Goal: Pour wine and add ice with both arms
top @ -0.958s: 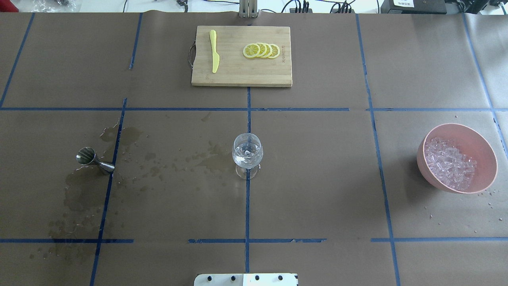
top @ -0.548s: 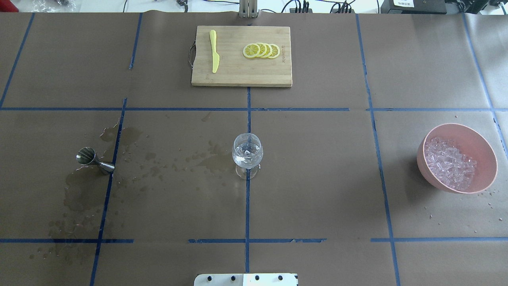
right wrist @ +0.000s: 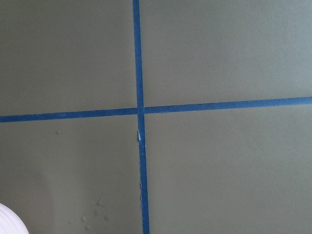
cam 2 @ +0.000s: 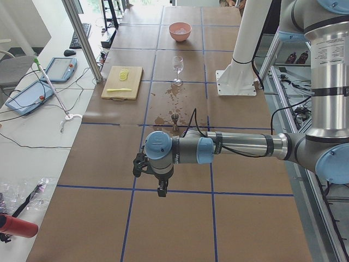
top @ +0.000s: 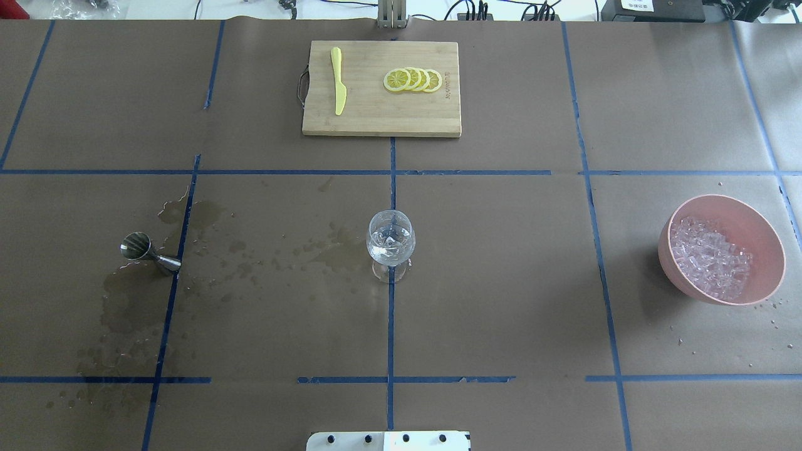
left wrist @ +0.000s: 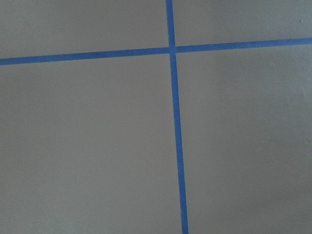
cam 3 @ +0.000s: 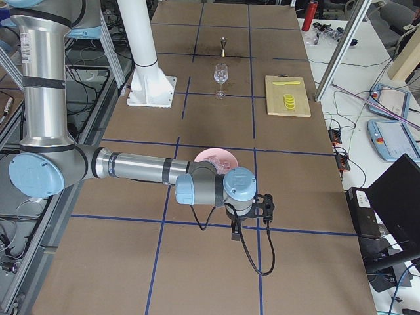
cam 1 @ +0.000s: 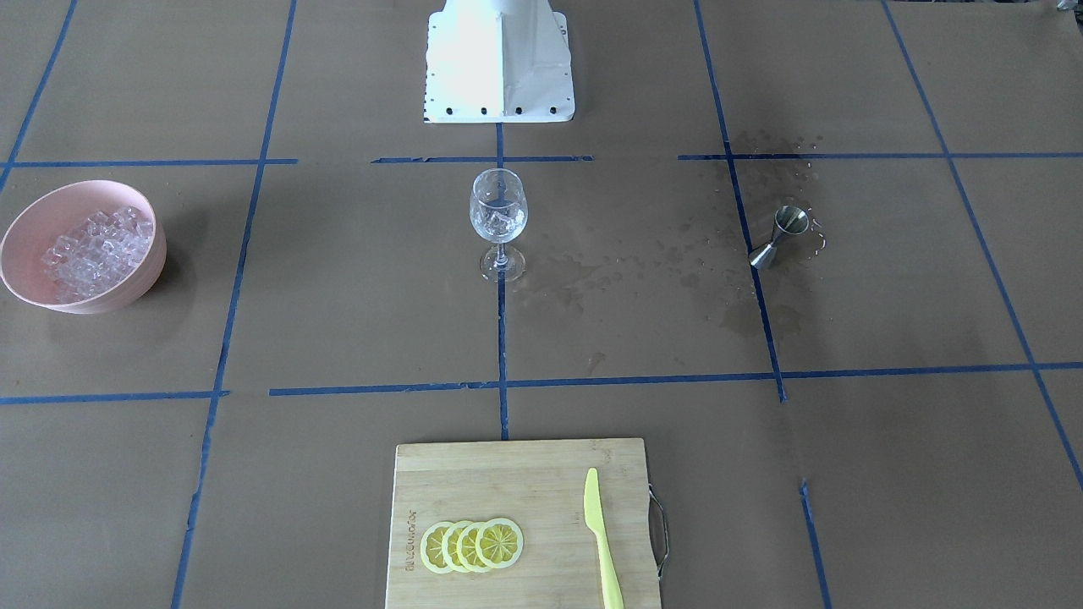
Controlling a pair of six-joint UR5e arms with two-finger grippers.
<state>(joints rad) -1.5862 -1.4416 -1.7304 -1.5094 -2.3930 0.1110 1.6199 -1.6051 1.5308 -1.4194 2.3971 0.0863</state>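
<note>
A clear wine glass [top: 390, 241] stands upright at the table's middle and holds a few ice cubes; any wine in it is barely visible. It also shows in the front view [cam 1: 497, 211]. A heap of ice [top: 708, 257] lies in a pink bowl [top: 761, 228] at the right. A steel jigger [top: 149, 254] stands upright at the left. My left gripper [cam 2: 158, 184] shows only in the left side view, far from the glass; I cannot tell its state. My right gripper [cam 3: 252, 218] shows only in the right side view, just past the bowl; I cannot tell its state.
A wooden cutting board [top: 381, 122] at the far middle carries lemon slices [top: 412, 80] and a yellow knife [top: 338, 81]. Wet stains [top: 131, 300] spread around the jigger and toward the glass. The white base block [top: 388, 440] is at the near edge.
</note>
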